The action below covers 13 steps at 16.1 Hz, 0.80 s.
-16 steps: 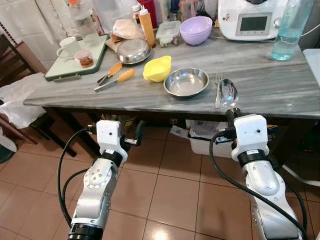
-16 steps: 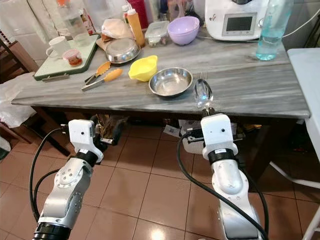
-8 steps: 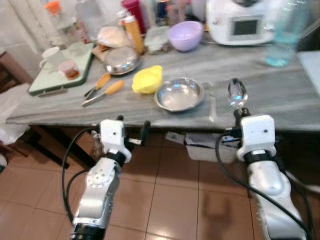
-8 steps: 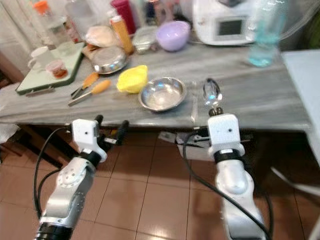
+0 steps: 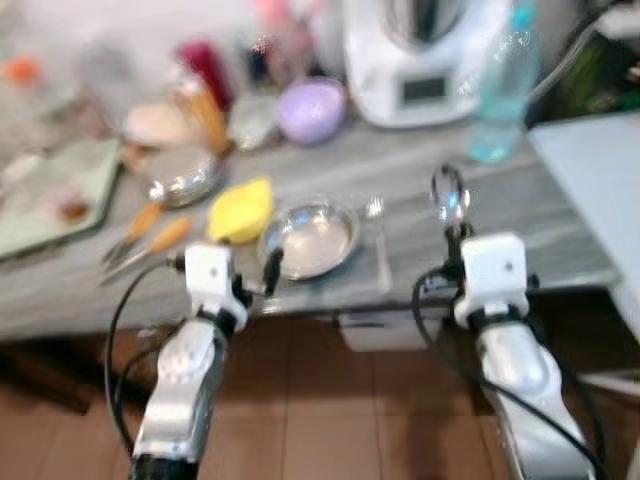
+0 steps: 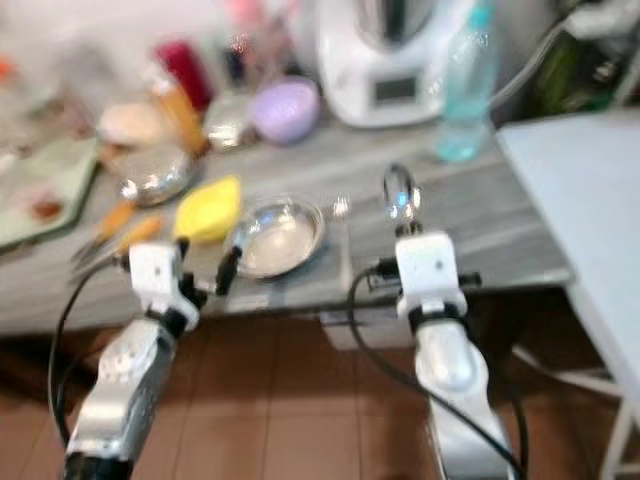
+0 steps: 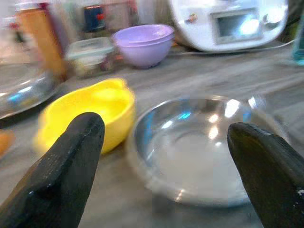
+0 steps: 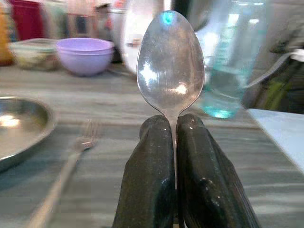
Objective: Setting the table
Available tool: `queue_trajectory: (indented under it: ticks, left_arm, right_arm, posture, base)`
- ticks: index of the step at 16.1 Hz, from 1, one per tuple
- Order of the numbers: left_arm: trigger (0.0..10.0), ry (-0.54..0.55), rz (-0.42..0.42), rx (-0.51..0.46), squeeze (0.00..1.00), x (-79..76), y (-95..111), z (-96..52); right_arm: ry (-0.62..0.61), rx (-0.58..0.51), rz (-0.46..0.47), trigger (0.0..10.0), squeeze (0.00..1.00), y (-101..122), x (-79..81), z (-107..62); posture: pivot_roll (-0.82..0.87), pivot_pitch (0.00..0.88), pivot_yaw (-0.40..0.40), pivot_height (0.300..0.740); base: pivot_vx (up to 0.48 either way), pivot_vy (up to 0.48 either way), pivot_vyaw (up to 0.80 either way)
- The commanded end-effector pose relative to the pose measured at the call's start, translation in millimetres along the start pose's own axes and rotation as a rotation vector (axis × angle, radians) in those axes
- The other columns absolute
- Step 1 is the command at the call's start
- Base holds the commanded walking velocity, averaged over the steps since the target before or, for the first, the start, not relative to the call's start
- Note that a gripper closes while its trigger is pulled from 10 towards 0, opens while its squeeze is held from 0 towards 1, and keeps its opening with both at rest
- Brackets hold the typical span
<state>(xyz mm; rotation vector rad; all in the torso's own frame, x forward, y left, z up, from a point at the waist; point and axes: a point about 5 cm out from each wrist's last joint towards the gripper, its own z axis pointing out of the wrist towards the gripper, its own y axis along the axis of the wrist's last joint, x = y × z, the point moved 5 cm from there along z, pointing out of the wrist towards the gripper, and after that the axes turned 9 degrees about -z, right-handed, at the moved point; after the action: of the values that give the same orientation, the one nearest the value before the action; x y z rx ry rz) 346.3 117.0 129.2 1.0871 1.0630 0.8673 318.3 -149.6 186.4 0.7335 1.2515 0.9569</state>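
My right gripper (image 8: pixel 173 124) is shut on the handle of a steel spoon (image 8: pixel 171 61), held upright with its bowl up, above the grey table's front edge (image 5: pixel 400 280). A fork (image 8: pixel 61 175) lies on the table just beside the spoon. My left gripper (image 7: pixel 164 126) is open, a little above tabletop height, facing a round steel bowl (image 7: pixel 199 147) with a yellow bowl (image 7: pixel 90 111) beside it. In the blurred eye views the steel bowl (image 5: pixel 310 235) sits between the two arms.
At the back stand a purple bowl (image 5: pixel 312 108), a white appliance (image 5: pixel 420 55) and a blue-tinted bottle (image 5: pixel 495 90). Orange-handled tools (image 5: pixel 150 235), another steel bowl (image 5: pixel 185 180) and a green tray (image 5: pixel 50 185) lie left. A white table (image 5: pixel 590 170) adjoins on the right.
The view has shifted and blurred as the camera moved. Both arms have moved a little, staying at the same height. The spoon stays in the right gripper.
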Motion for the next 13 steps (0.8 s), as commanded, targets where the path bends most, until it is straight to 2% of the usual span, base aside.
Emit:
queue_trajectory:
  ticks: [1, 6, 9, 13]
  left_arm:
    - [10.0, -0.005, -0.001, -0.001, 0.00, -1.8, 1, 0.8]
    - [10.0, 0.002, 0.000, 0.003, 0.00, -1.2, 0, 0.3]
    - [10.0, 0.031, 0.008, -0.032, 0.00, 3.6, 7, -1.8]
    - [10.0, 0.080, 0.062, -0.076, 0.00, 16.2, 24, -12.6]
  right_arm:
    - [-0.008, -0.008, 0.002, 10.0, 0.00, 3, -2.2, -0.1]
    - [-0.004, -0.007, 0.002, 10.0, 0.00, 2, -0.7, -0.3]
    - [0.002, -0.010, 0.003, 10.0, 0.00, 2, 0.3, -0.4]
    - [0.014, -0.009, 0.008, 10.0, 0.00, 2, 3.7, -1.3]
  posture:
    - [-0.35, 0.137, 0.224, 0.740]
    - [-0.35, 0.137, 0.224, 0.740]
    - [-0.34, 0.142, 0.227, 0.740]
    - [-0.33, 0.145, 0.231, 0.740]
  base:
    - [0.371, 0.000, -0.43]
    - [0.350, 0.000, 0.00]
    - [0.000, 0.000, 0.00]
    - [0.000, 0.000, 0.00]
